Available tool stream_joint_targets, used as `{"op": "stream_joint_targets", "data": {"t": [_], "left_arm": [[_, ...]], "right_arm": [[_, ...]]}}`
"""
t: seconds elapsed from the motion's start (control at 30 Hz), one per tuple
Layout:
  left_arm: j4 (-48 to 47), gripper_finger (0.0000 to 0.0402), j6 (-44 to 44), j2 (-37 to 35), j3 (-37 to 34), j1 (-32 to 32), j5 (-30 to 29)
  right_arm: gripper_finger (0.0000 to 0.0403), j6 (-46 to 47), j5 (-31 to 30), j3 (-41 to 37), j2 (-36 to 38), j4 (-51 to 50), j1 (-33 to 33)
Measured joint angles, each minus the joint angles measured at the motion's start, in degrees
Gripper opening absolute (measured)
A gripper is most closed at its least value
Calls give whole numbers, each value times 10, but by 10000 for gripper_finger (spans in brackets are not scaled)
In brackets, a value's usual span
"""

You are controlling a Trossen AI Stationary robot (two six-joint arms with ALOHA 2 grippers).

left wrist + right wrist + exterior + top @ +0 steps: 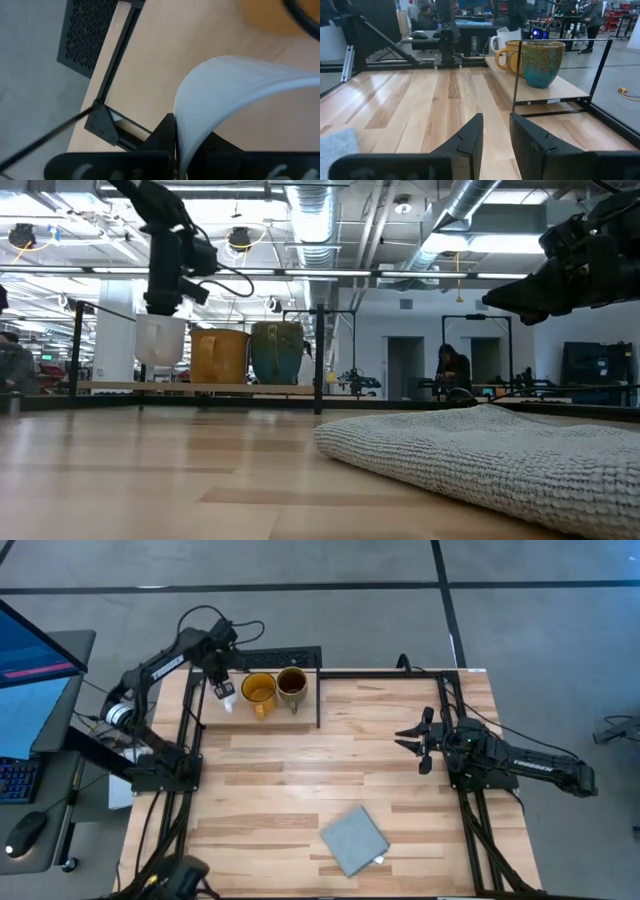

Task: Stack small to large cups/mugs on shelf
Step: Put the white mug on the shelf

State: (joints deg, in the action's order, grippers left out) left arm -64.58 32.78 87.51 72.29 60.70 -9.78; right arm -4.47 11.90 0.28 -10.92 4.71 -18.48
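Beyond the table (300, 800), an open workshop hall is seen in the low view, with ducts and lamps overhead and a person (452, 370) seated far back. At the table's far left corner the shelf (262, 712) is set — a low light-wood platform in a black frame, with a perforated black back rail (285, 657).

Two mugs are lined up on the shelf. The white mug (224, 691) is just above the left end and is gripped by the left gripper (219, 675), which comes down on it from above; its jaws are closed on the mug's rim, one finger inside and one outside, as the left wrist view shows. In the low view the white mug's base is seen just above the shelf surface, not touching it. Just beside it the yellow-orange mug (259, 690) is placed, and next to that the olive-brown mug (292, 685), both upright and close together.

The right gripper (418, 740) is held above the table's right side, well apart from the shelf and pointed toward it, with its jaws spread and nothing between them.

A grey folded cloth (354, 839) is laid flat near the table's front edge, apart from both arms.
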Motion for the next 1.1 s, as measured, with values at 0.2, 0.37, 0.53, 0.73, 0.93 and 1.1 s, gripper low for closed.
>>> {"op": "stream_joint_targets", "data": {"t": [0.2,0.37,0.53,0.73,0.93,1.1], "left_arm": [[-5,0,12,60,31,3,1],[-6,0,20,91,32,3,4],[3,0,18,107,34,4,25],[6,0,8,109,34,4,25],[5,23,-3,111,33,4,14],[3,37,-5,111,32,4,-1]], "right_arm": [[118,5,0,0,0,0,0],[118,15,0,0,0,0,0],[118,15,0,0,0,0,0],[118,15,0,0,0,0,0],[118,15,0,0,0,0,0],[118,15,0,0,0,0,0]]}}
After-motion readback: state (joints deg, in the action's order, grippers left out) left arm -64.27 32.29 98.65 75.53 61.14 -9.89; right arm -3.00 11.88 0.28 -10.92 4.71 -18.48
